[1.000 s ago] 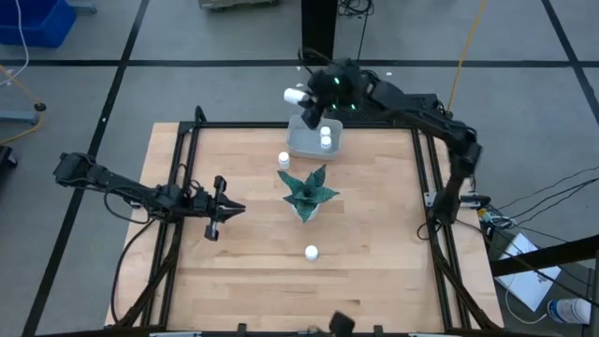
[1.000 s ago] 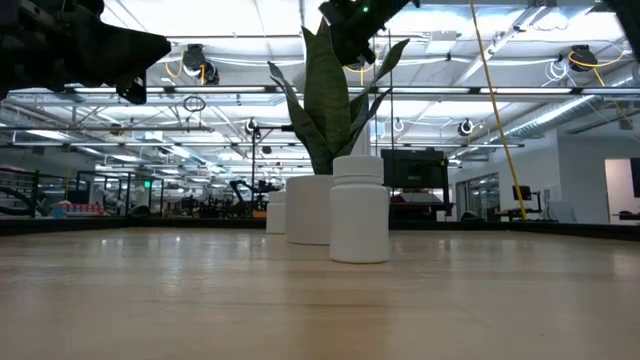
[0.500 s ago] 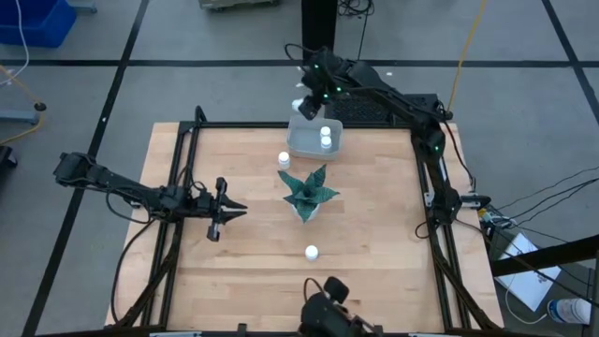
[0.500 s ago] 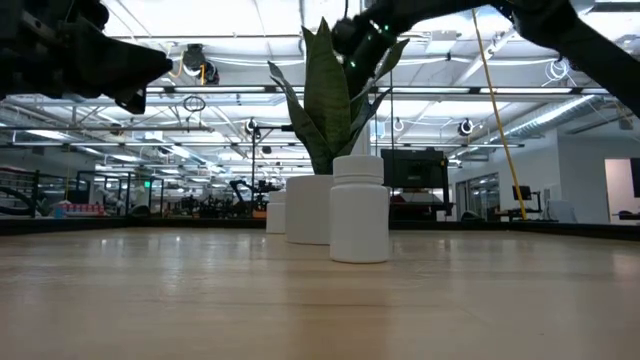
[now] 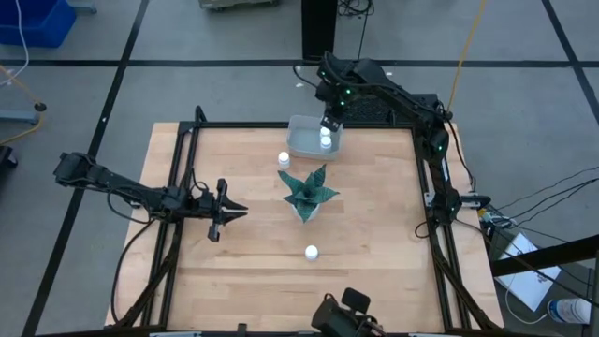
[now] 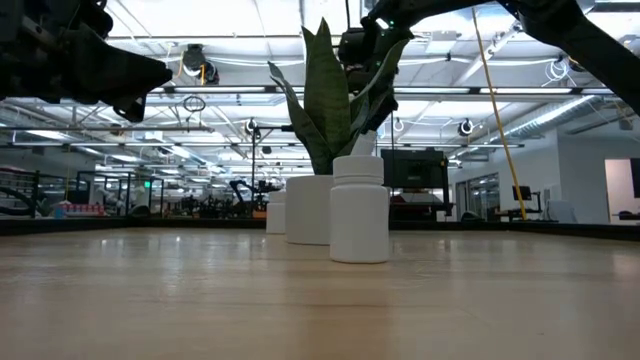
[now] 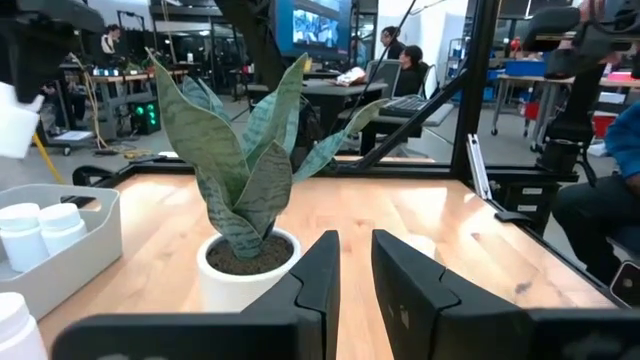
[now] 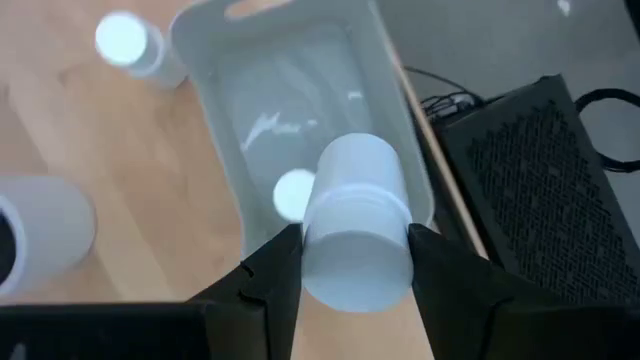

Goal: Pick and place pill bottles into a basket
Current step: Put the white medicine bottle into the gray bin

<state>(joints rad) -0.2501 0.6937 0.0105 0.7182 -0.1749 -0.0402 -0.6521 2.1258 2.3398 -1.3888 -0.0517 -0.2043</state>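
The right pincer [image 8: 345, 265] is clenched on a pill bottle [image 8: 355, 220], gripping it across its body, and the basket [image 8: 215, 45] lies directly below and ahead of it, so the coming drop turns on that vertical line-up. In the right wrist view the held bottle's long axis points forward and down toward the basket floor, tilted rather than upright, with its far end over the basket's inner side near the wall that faces the black box [image 8: 555, 170] beyond the tabletop edge. One bottle cap [image 8: 293, 193] shows in the basket just beside the held bottle's far end; the left wrist view shows two bottles standing together inside [image 7: 40, 232]. From above, the right arm reaches across the far edge of the tabletop [image 5: 374, 225] with its pincer [image 5: 329, 120] hanging over the basket's [image 5: 298, 140] far right corner. This arm is plainly the nearer one. The left pincer [image 5: 225, 212] waits well away on the other side of the plant [image 5: 307, 192], fingers released and empty. A loose bottle [image 5: 284, 159] stands just outside the basket, and another [image 5: 311, 251] stands on the near side of the plant, well apart from both pincers.
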